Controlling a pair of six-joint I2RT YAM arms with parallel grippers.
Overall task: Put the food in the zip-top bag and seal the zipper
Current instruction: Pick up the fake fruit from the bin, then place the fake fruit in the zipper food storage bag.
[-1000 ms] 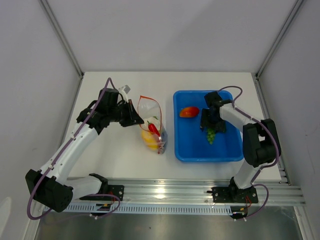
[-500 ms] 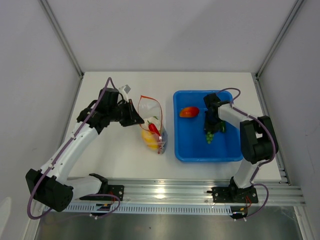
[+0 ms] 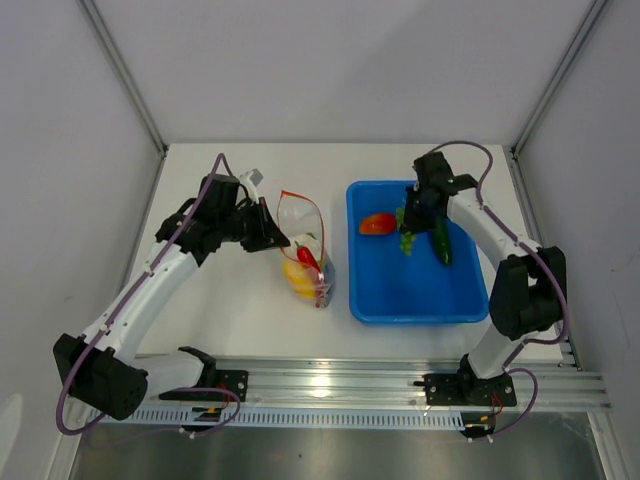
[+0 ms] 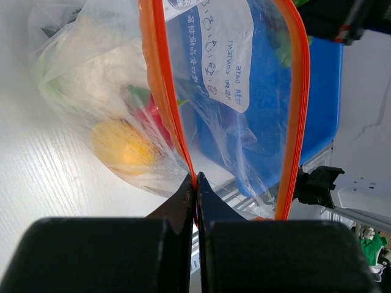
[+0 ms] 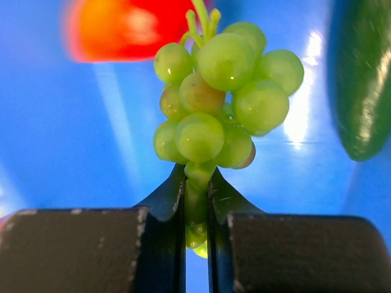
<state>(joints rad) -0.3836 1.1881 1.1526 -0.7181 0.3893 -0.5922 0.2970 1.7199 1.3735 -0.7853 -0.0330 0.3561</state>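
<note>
The clear zip-top bag (image 3: 310, 262) stands on the table left of the tray, its mouth held open. My left gripper (image 3: 272, 239) is shut on the zipper (image 4: 160, 91), the red-orange strip at the mouth's near side. Inside the bag lie a yellow pepper (image 4: 125, 146), a red chili (image 4: 153, 116) and white cauliflower (image 4: 104, 70). My right gripper (image 5: 197, 183) is shut on the green grapes (image 5: 226, 104), holding them by the bunch's middle above the blue tray (image 3: 420, 295). A red-orange mango (image 3: 378, 223) and a dark green cucumber (image 3: 442, 243) lie in the tray.
The blue tray sits right of the bag, a narrow strip of table between them. An aluminium rail (image 3: 400, 385) runs along the near edge. Grey walls close in the table on three sides.
My right gripper has shut on the grapes and lifted them toward the tray's back left, near the mango. The cucumber now shows. The left arm and bag have not moved.
</note>
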